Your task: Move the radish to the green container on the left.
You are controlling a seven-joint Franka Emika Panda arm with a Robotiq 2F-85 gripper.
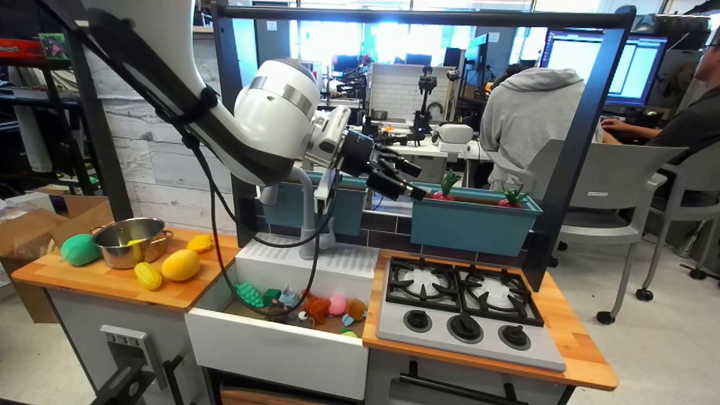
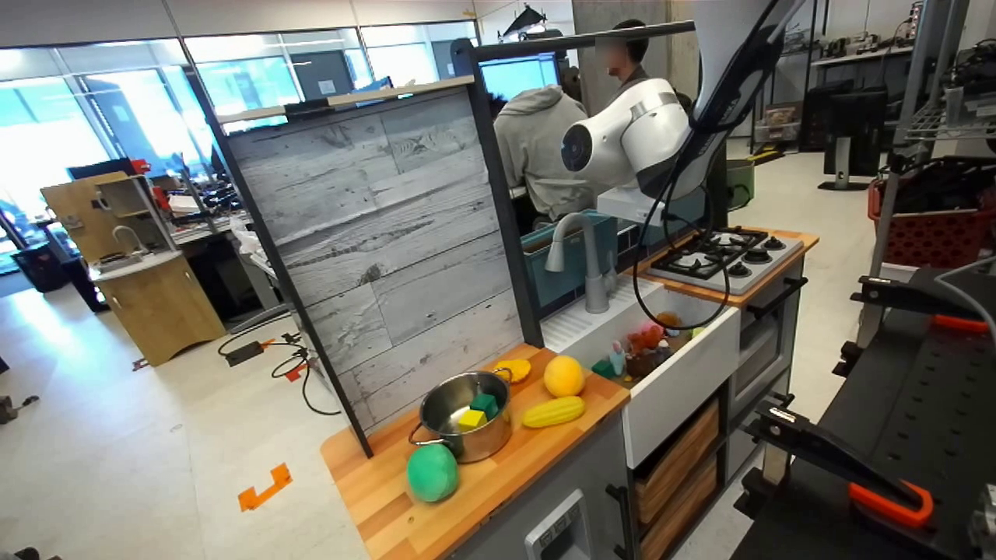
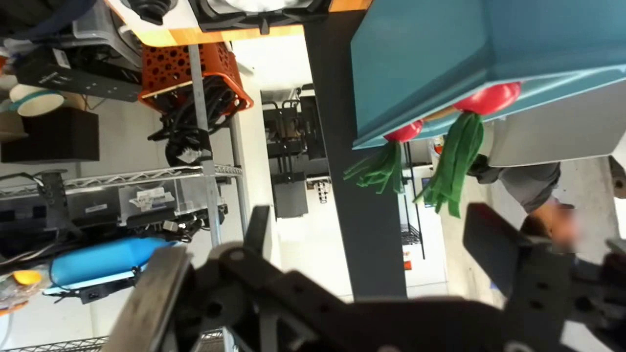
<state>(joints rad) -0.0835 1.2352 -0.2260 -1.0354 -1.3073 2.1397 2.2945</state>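
Note:
Two red radishes with green leaves, a nearer radish (image 1: 448, 187) and a farther radish (image 1: 511, 198), poke above the rim of the right teal container (image 1: 472, 228). In the wrist view the nearer radish (image 3: 489, 99) and the farther radish (image 3: 405, 132) lie ahead of my fingers. My gripper (image 1: 422, 183) is open and empty, just left of the nearer radish; its spread fingers (image 3: 374, 230) show in the wrist view. Another teal-green container (image 1: 350, 209) hangs left, partly behind the faucet. A bright green rounded object (image 1: 80, 250) beside the steel pot shows no opening.
The steel pot (image 2: 486, 445) holds yellow and green blocks. A yellow round fruit (image 1: 181, 265) and yellow corn (image 1: 148, 276) lie beside it. A faucet (image 1: 307, 219) rises above the sink of toys. A stove (image 1: 464, 292) sits below the right container. A black post (image 3: 362, 195) stands close by.

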